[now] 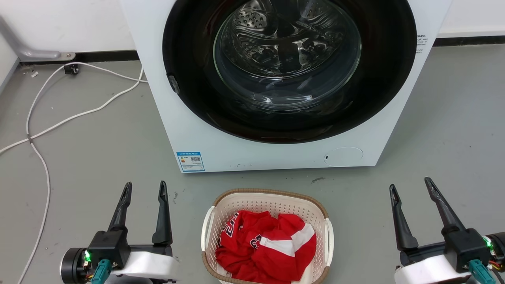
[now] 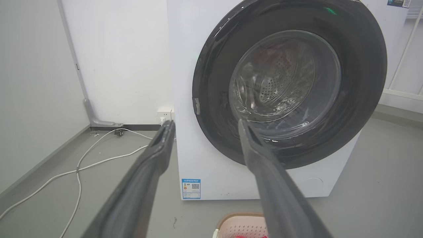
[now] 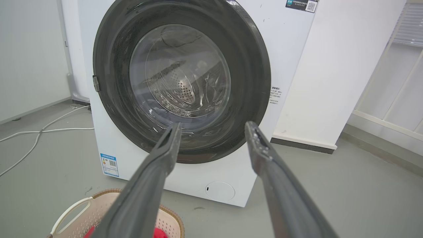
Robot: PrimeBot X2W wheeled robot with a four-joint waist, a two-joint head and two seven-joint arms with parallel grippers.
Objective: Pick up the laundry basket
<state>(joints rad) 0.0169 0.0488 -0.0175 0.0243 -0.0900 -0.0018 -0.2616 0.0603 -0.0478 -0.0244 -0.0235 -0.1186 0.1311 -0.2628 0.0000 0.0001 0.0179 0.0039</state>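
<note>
Approach step: hovering my left end effector (image 1: pixel 144 184), right end effector (image 1: pixel 410 184), both released, flanking laundry basket (image 1: pixel 270 192). Next: descending onto side handles (image 1: pixel 205 228).

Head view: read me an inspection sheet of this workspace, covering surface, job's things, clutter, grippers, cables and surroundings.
Surface: grey floor, a few dark scuffs.
Job's things: laundry basket upright on the floor in front of the washing machine; red and white garment inside it.
Clutter: small pale scraps by the wall.
Grippers: left gripper and right gripper flank the basket, apart from it, jaws open, holding nothing.
Cables: white cables lie loose across the floor at left.
Surroundings: white wall, black skirting.
</note>
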